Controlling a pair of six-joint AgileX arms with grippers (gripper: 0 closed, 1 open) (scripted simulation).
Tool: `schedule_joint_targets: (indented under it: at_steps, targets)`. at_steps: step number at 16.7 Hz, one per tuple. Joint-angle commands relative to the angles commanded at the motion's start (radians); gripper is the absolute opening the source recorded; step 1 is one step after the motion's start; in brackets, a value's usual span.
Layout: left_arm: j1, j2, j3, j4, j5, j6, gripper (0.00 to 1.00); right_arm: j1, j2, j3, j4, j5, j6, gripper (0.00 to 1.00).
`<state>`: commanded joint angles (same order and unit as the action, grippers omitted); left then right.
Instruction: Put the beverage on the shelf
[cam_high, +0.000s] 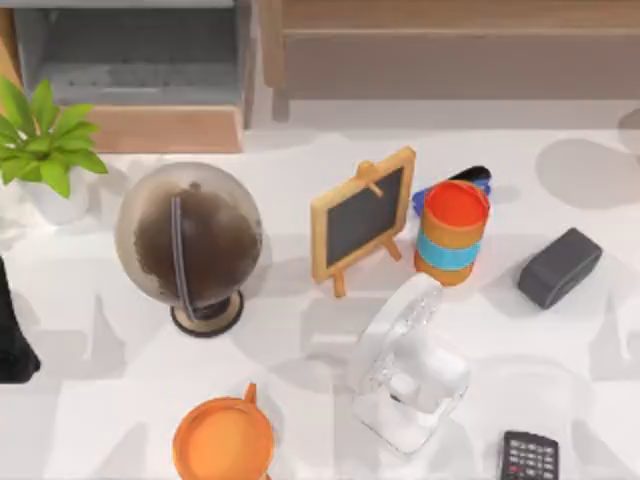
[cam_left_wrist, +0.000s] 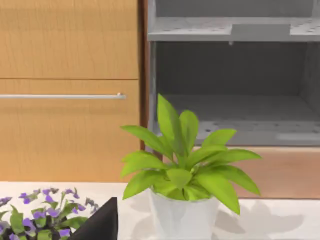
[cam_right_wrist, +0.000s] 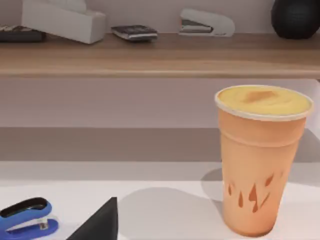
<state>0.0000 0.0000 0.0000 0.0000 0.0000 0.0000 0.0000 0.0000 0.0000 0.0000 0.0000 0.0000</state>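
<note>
The beverage (cam_high: 452, 232) stands upright on the bench (cam_high: 300, 330), right of centre and untouched, its red-orange top facing up and its light-blue band round the middle. An upright can with free flanks suits a sideways grasp, I judge. Just behind it on the far side lies a blue stapler (cam_high: 462, 183). Close on its left a small chalkboard easel (cam_high: 362, 215) leans on its legs. A white fan (cam_high: 408, 372) stands just on its near side, so I judge the open right side the easier way in. To the right, apart, sits a dark grey block (cam_high: 560, 267). Farther left is a globe (cam_high: 190, 245), and at the near edge an orange mug (cam_high: 222, 440) (a decoy by colour).

The wooden shelf (cam_high: 450, 40) runs along the far right. A grey cabinet (cam_high: 130, 55) is at far left.

The right tool (cam_right_wrist: 100, 225) looks toward that shelf past a tall orange cup (cam_right_wrist: 260, 160). I cannot tell whether it is apart or together. The left tool (cam_left_wrist: 100, 225) is parked at the left edge near a potted plant (cam_left_wrist: 185, 175). Its state cannot be told either.
</note>
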Motion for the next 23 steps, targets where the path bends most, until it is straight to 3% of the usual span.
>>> schedule_joint_targets:
  at_steps: [8, 23]
  targets:
    - [0.0, 0.0, 0.0, 0.0, 0.0, 0.0, 1.0, -0.033, 0.213, 0.064, 0.111, -0.024, -0.011, 1.0]
    - [0.0, 0.0, 0.0, 0.0, 0.0, 0.0, 1.0, -0.197, 1.403, 0.425, 0.719, -0.162, -0.054, 1.0]
